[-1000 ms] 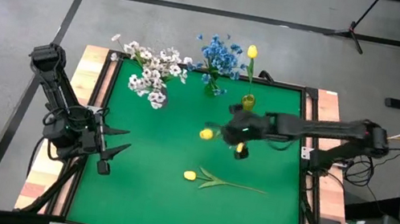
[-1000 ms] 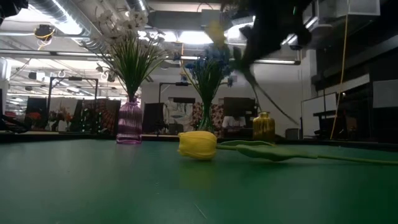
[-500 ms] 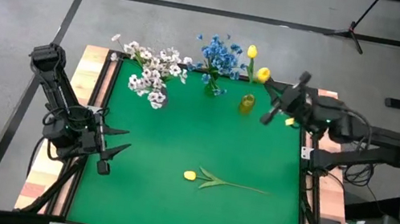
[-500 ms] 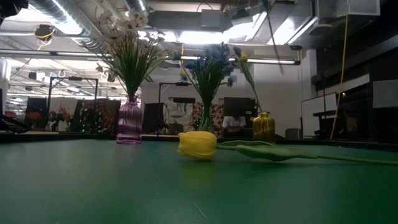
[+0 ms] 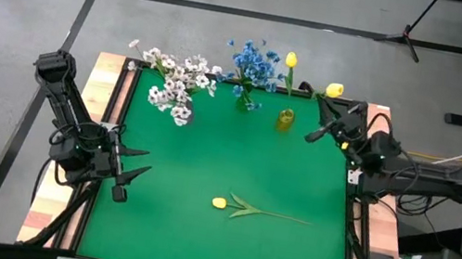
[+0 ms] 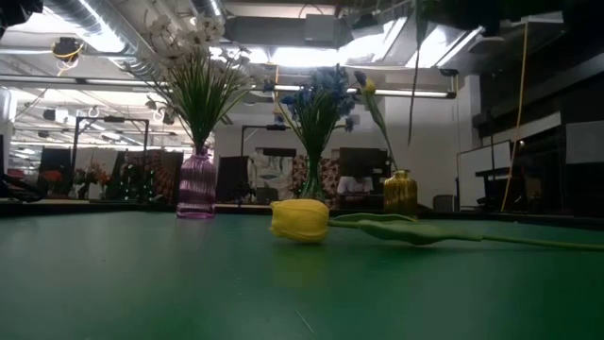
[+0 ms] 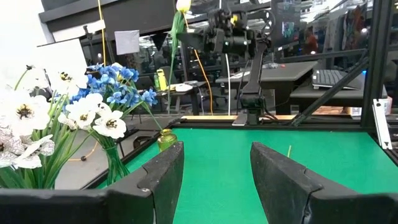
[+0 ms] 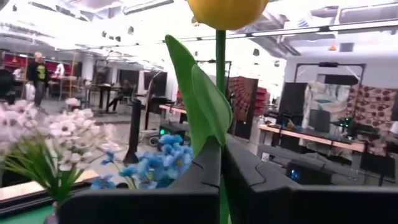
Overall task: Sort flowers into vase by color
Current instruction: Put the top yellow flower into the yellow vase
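My right gripper (image 5: 329,116) hovers over the table's far right corner, shut on a yellow tulip; its bud (image 5: 334,90) stands up and its stem hangs down (image 6: 415,57). A small yellow vase (image 5: 285,118) beside it holds one yellow tulip (image 5: 291,60). Blue flowers (image 5: 252,62) and white flowers (image 5: 178,83) stand in their own vases along the far edge. Another yellow tulip (image 5: 219,203) lies flat on the green mat, bud toward the left. My left gripper (image 5: 141,163) waits open at the left edge. My right gripper pinches the tulip's thin green stem (image 8: 221,144) between its two shut fingers, just below the leaf (image 8: 199,99). The fingers come roughly level from the table's right and lie across the stem. The tulip is lifted clear and upright, with its bud (image 8: 227,11) above the fingers.
The purple vase (image 6: 197,184) with the white sprays stands far left, and the blue bunch's vase (image 6: 311,179) stands between it and the yellow vase (image 6: 400,194). The green mat (image 5: 194,236) has a raised black frame. A person (image 8: 38,71) stands far off in the room.
My right gripper has swung from over the middle of the mat toward the far right corner, rising a lot and tipping up, still shut on the tulip. The tulip has turned from lying sideways to standing upright, bud on top.
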